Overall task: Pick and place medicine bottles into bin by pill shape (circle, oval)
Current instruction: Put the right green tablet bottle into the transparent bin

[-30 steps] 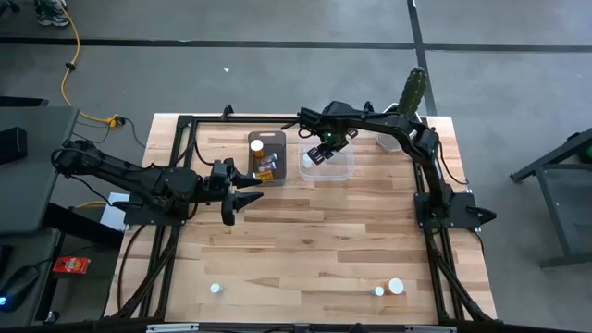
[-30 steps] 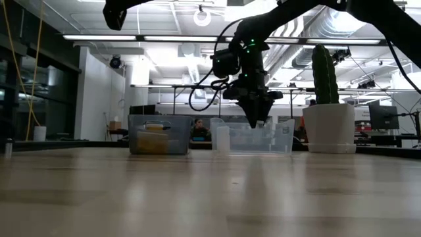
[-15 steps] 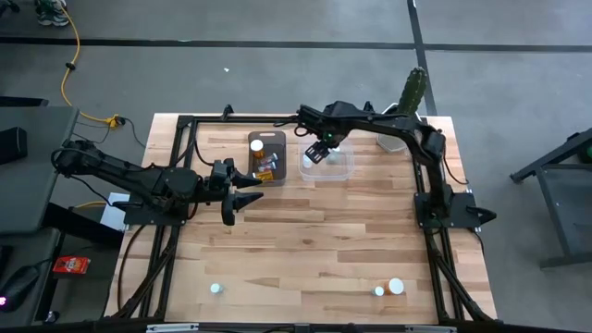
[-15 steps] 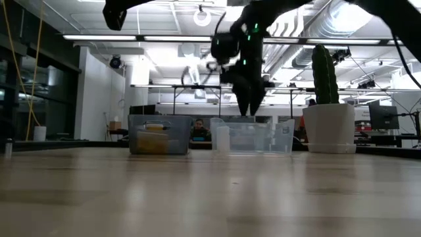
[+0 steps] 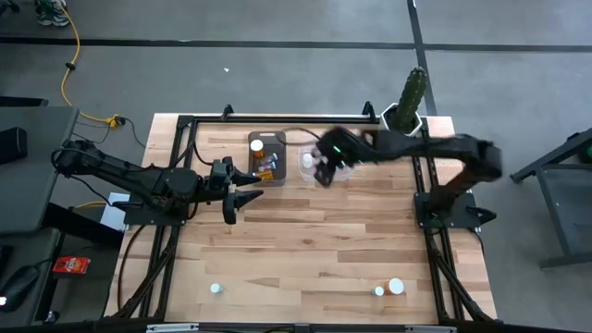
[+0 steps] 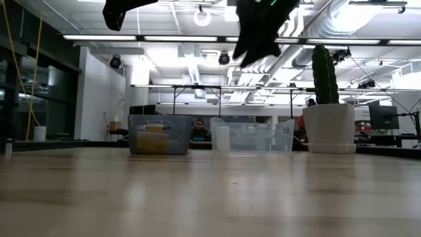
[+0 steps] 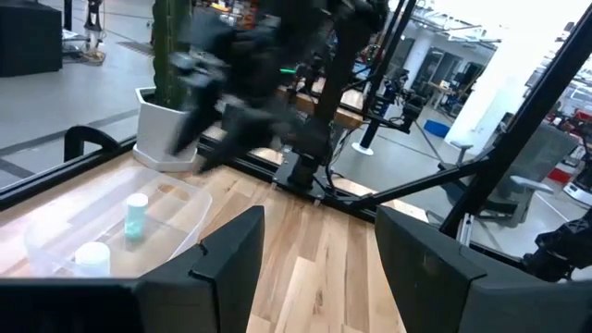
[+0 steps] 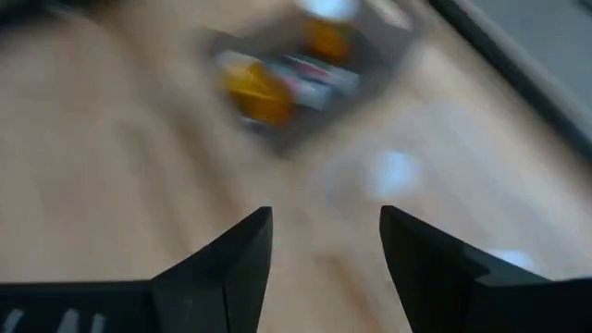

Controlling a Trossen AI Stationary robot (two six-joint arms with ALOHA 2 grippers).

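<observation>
- Right claw hangs above the clear bin, fingers spread, nothing between them.
- Left claw waits beside the darker bin, fingers spread, empty.
- Three small white-capped bottles stand at the counter near edge; others lie in both bins.
- Judgement: reach a bottle from straight above and pinch the smooth round body below the cap, so it cannot roll on the slick wood.

Both hands open, empty.
</observation>
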